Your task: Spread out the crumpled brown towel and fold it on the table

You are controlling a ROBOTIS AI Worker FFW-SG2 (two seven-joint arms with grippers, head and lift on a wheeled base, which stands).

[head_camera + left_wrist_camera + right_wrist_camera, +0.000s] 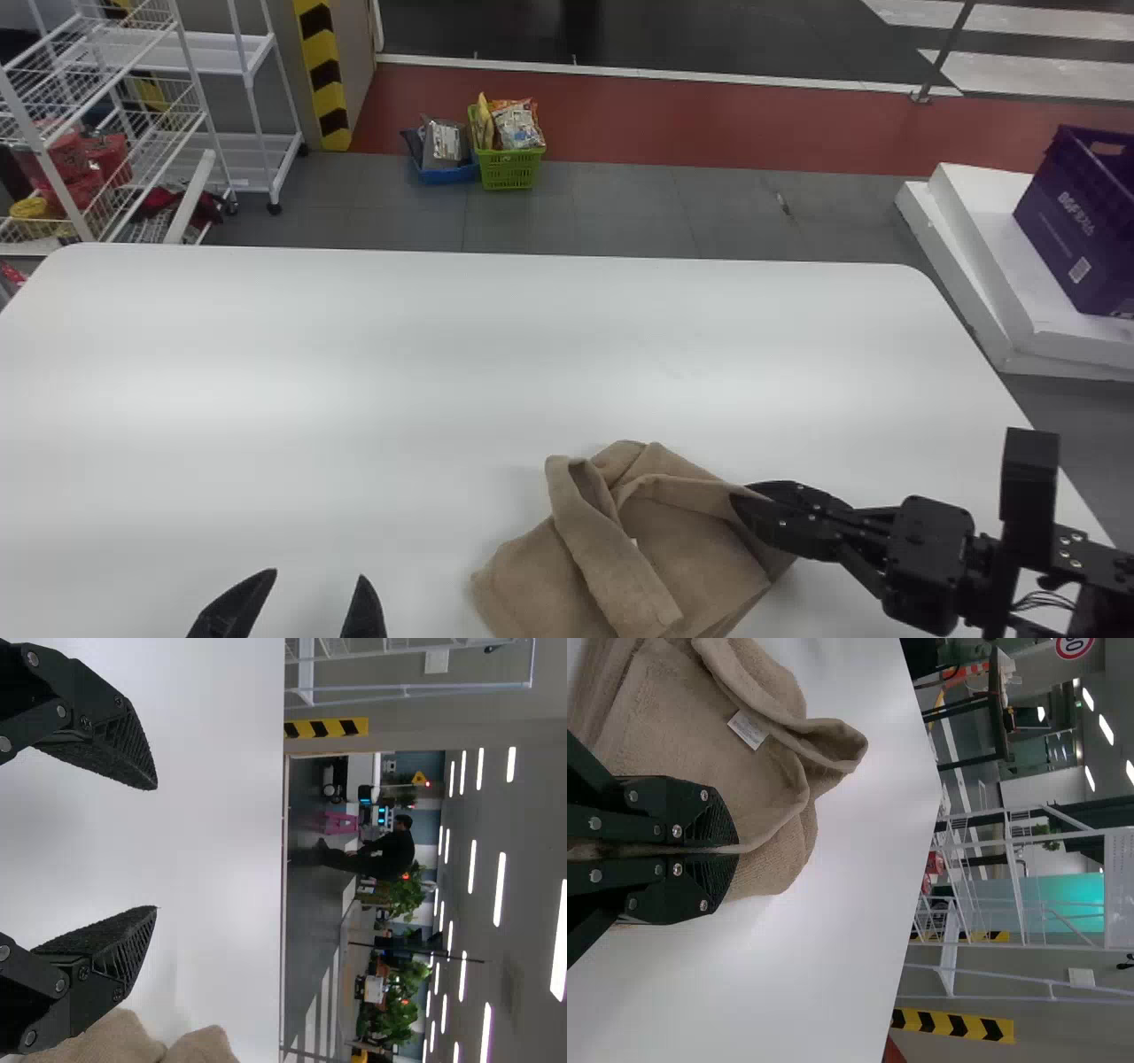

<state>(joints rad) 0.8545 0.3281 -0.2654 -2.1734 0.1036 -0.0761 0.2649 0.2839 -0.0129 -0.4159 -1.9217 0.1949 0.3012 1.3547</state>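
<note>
At the lower left, the left gripper (pixel 317 573) holds its fingers apart over the white table (pixel 354 399). Bottom centre, the rumpled brown towel (pixel 532 567) is pinched at its right by the right gripper (pixel 741 493).

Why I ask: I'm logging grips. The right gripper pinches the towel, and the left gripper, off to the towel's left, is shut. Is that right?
Not quite: the left gripper is open, its fingertips well apart in the left wrist view. It is off to the left of the towel, which the right gripper pinches.
</note>
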